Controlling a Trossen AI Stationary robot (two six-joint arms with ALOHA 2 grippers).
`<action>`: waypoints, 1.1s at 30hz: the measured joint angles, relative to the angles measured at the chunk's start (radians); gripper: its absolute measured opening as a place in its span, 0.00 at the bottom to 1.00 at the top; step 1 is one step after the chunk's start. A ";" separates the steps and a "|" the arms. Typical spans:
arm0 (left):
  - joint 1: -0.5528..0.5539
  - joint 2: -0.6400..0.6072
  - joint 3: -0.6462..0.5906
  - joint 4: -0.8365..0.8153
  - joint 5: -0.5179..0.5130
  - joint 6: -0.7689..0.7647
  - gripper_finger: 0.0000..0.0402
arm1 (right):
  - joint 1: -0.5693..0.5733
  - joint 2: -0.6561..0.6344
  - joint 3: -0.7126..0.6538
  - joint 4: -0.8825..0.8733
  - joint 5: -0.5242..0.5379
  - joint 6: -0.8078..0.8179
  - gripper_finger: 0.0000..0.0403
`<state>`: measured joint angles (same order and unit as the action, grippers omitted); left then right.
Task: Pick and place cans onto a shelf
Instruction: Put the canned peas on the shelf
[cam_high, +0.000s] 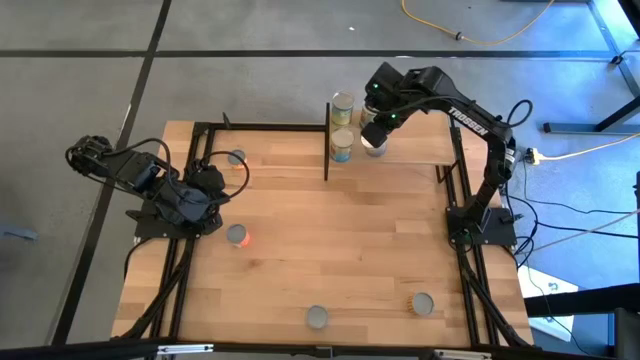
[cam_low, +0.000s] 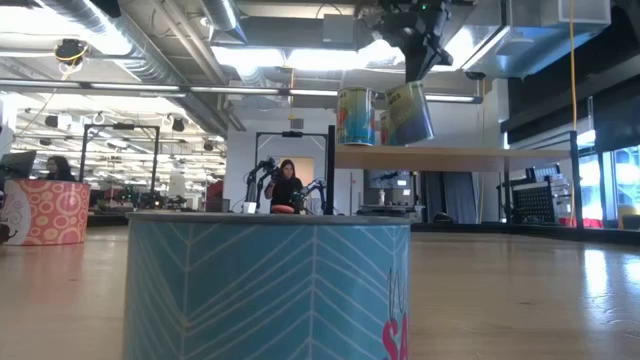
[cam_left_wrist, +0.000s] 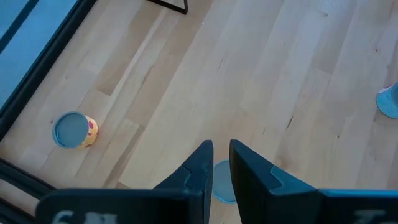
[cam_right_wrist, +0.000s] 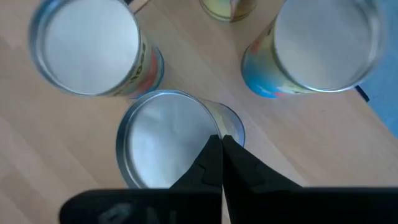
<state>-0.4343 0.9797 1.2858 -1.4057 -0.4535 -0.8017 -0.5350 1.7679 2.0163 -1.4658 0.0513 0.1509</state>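
The right end effector (cam_high: 375, 133) is up at the far side of the tabletop (cam_high: 330, 250), over the shelf (cam_high: 420, 150). Its fingers are pinched tight on the rim of a can (cam_low: 410, 112). That can hangs tilted just above the shelf board, so I think the robot is in the middle of putting it down.

Three more cans (cam_high: 342, 125) stand on the shelf already, just to the left of the held one and behind it. They are very close. The thin black post (cam_high: 327, 140) is just left of them.

Next, the can needs to come down flat on the board. It should be straight, not leaning, or it may tip. It must not bump its neighbours. There is more bare board to the right, so that side is safer.

The left end effector (cam_left_wrist: 221, 163) waits raised at the left of the tabletop, with its fingers nearly closed and holding nothing.

Four other cans wait on the tabletop: one at the far left (cam_high: 237, 157), an orange one (cam_high: 237, 236) in the middle left, and two by the near edge (cam_high: 317, 317) (cam_high: 422, 304). There is lots of open wood between them.
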 joint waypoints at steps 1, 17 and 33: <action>0.000 0.000 0.000 0.000 0.000 0.000 0.12 | 0.000 0.000 -0.013 0.005 0.000 -0.002 0.00; 0.000 0.000 0.000 0.000 -0.001 0.000 0.12 | -0.009 -0.001 -0.058 0.036 0.007 -0.025 0.00; 0.000 0.000 0.000 0.001 -0.001 0.000 0.12 | -0.011 -0.001 -0.058 0.046 0.093 -0.030 0.09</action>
<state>-0.4343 0.9798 1.2858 -1.4052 -0.4546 -0.8021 -0.5465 1.7672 1.9584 -1.4196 0.1444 0.1211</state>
